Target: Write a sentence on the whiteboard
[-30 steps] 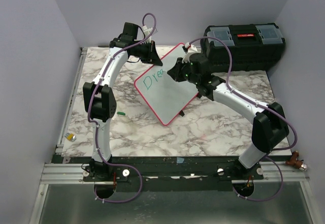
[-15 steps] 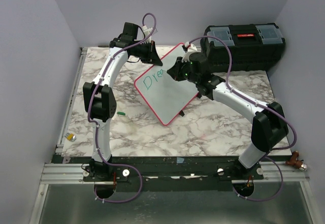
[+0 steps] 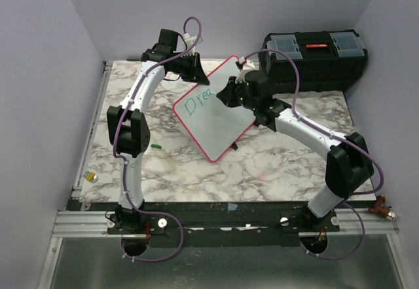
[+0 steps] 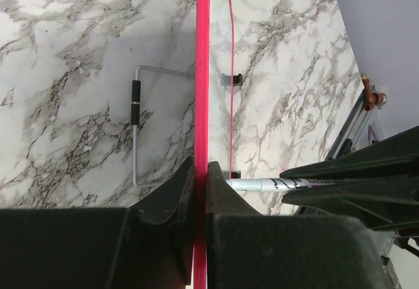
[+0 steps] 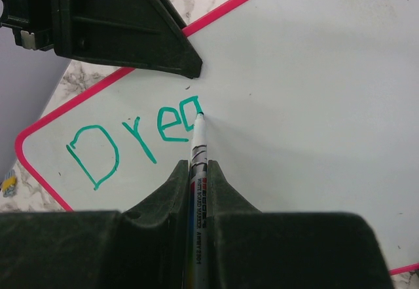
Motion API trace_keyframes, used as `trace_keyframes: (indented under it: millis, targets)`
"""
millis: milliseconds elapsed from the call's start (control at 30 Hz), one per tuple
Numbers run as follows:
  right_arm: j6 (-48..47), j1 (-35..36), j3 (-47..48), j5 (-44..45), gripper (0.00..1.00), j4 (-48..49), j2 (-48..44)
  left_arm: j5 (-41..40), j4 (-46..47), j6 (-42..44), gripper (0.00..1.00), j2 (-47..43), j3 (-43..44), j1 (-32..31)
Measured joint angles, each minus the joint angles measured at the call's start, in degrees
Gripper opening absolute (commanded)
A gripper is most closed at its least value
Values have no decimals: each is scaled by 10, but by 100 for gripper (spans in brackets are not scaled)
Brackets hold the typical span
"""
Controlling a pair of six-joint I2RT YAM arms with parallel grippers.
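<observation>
The left fingers (image 4: 171,196) pinch the pink rim of the whiteboard (image 3: 219,128). The right fingers (image 5: 171,187) grip a marker (image 5: 197,146), its tip touching the whiteboard at the end of the green lettering (image 5: 131,141).

A black toolbox (image 3: 314,58) with a red latch and clear lid compartments stands beyond the right fingers (image 3: 224,97) and to their right, close to the lilac back wall (image 3: 222,14). On the marble table (image 3: 275,164), a small green piece (image 3: 156,146) lies left of the left fingers (image 3: 196,74) and nearer the bases, and a small yellow and silver thing (image 3: 91,177) sits farther that way, by the table's left edge. A copper-coloured clamp (image 3: 380,205) sits at the near right corner, well apart from the right fingers.
</observation>
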Motion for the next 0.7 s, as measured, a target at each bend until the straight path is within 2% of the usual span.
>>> trace_keyframes:
  millis: [700]
  targets:
    - [-11, 0, -9, 14, 1, -26, -25, 0, -2, 1, 0, 0, 5, -4]
